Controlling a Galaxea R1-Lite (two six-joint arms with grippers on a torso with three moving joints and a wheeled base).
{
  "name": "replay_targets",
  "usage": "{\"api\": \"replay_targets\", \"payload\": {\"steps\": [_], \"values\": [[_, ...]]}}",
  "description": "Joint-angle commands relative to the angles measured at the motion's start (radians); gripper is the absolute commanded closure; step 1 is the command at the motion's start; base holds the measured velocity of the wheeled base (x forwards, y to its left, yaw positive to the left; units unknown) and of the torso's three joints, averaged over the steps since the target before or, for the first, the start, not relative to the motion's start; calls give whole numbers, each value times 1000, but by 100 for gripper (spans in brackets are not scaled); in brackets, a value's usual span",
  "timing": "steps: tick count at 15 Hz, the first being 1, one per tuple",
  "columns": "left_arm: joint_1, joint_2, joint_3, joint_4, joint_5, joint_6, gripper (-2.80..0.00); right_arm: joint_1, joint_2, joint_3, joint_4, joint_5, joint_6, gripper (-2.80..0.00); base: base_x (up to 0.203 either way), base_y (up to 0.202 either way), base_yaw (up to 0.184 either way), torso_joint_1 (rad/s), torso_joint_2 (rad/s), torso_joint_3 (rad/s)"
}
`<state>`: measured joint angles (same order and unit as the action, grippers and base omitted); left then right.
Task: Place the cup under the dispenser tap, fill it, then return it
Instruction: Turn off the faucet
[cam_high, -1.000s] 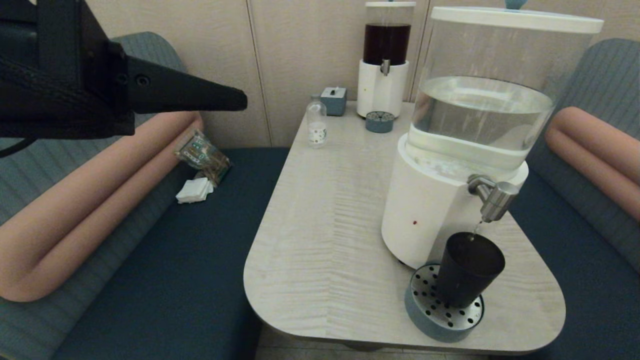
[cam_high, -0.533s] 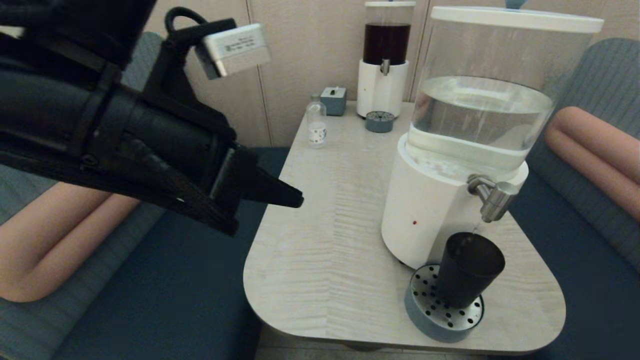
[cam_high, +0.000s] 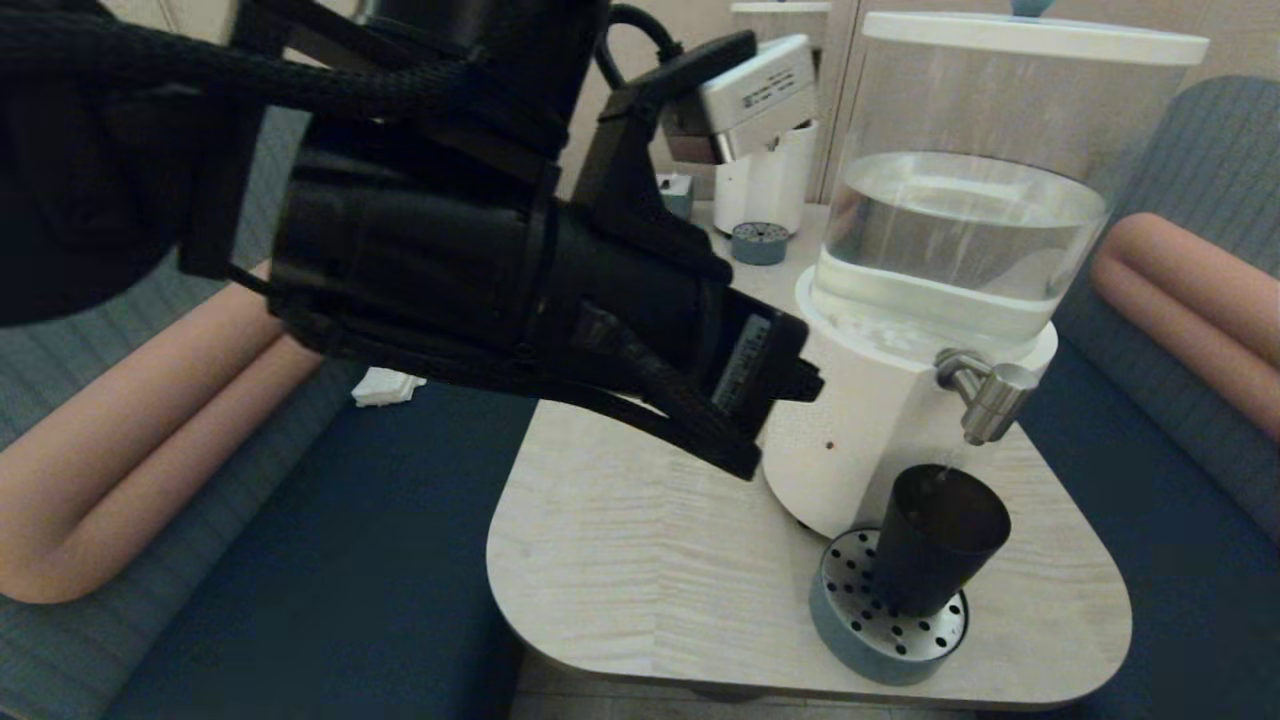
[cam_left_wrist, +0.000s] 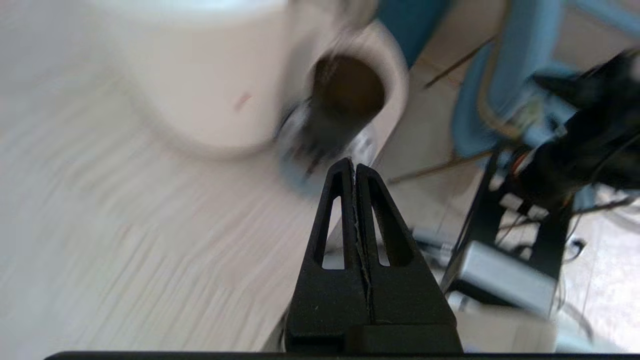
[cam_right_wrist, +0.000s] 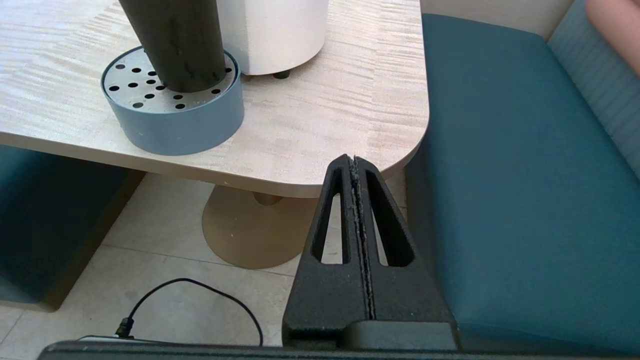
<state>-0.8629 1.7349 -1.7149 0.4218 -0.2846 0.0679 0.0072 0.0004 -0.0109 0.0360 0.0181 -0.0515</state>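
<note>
We see a pale wood table (cam_high: 650, 520) between blue benches (cam_high: 350, 560). Our cup (cam_high: 935, 540) stands on the drip tray (cam_high: 850, 625) under the dispenser tap (cam_high: 985, 395); the tank (cam_high: 960, 230) is half full. Our left gripper (cam_left_wrist: 354, 167) is closed, empty; right gripper (cam_right_wrist: 354, 165) likewise.

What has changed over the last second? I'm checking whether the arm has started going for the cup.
The left pincer, shut, swept from the far left across the table toward the dispenser. The cup stayed on the drip tray under the tap, ungrasped. The right pincer is parked off-table.
</note>
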Motion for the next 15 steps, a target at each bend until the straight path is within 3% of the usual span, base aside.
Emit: {"api": "replay_targets", "payload": {"steps": [1,9,15], "values": [[-53,55,-2,-53,13,-13,0,0,-2,0,-1,0,-1,0,0,0,0,0,0,0],[-64,160,-79,-100,46,-14,0,0,-2,0,1,0,-1,0,0,0,0,0,0,0],[-51,264,-212,-98,134,-2,0,0,-2,0,1,0,-1,0,0,0,0,0,0,0]]}}
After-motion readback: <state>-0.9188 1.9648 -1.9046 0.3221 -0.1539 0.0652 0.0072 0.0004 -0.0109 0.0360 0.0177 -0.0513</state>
